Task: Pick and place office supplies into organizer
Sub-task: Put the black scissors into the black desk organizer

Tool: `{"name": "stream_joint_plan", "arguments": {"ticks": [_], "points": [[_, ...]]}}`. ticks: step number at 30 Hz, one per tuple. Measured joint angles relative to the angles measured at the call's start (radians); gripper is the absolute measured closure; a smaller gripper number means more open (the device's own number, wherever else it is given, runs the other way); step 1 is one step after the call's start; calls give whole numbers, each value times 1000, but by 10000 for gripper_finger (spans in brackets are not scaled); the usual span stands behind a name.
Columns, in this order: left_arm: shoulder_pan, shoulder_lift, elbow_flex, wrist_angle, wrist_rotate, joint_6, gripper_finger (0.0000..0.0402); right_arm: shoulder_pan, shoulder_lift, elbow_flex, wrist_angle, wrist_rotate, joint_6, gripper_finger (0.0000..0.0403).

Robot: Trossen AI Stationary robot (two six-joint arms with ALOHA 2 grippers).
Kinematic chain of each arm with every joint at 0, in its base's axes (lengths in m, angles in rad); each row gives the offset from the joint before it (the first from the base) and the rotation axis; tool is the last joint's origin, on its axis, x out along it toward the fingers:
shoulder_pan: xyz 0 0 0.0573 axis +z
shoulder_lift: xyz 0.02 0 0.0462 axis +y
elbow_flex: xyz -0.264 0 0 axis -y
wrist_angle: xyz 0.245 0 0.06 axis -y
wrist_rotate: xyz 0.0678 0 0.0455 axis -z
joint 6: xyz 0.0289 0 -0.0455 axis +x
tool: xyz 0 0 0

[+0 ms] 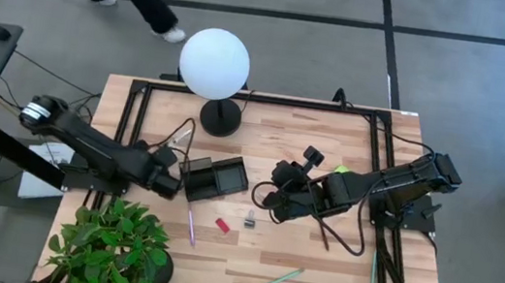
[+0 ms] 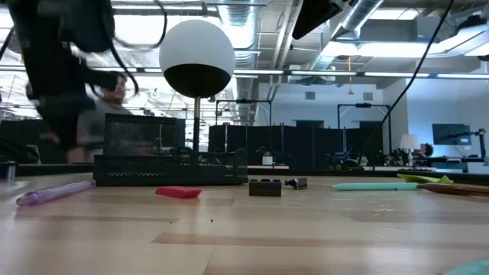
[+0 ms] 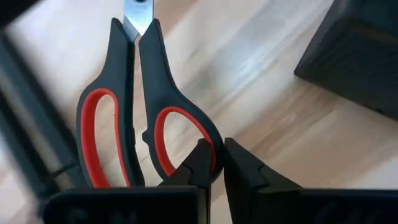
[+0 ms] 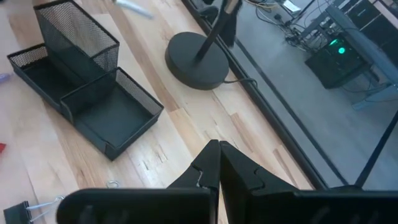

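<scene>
Red-handled scissors [image 3: 134, 118] pinched at one handle loop by left tool [image 3: 213, 163]; right tool [image 4: 219, 163] pressed together above table [image 4: 186, 134].

Open-plan lab or office — exposed ceiling ducts [image 2: 359, 30], monitors [image 2: 451, 134] on far desks, concrete floor [image 1: 475, 83], framed wooden table [image 1: 314, 267]

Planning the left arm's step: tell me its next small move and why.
Probably lift straight up. The left gripper has shut on the rim of one handle loop of the scissors, which are held up off the table. The organizer sits just beside it, so a short raise should clear its wall. The right gripper waits shut, empty.
</scene>
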Motion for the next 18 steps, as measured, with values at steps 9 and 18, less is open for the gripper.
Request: {"name": "stream_joint_plan", "arguments": {"ticks": [9,18], "points": [[-75,-22,333,-431,38,29,395,35,0,0,-1,-3,38,403],[-180,68,576,-427,155,185,395,82,0,0,-15,-4,112,403]]}}
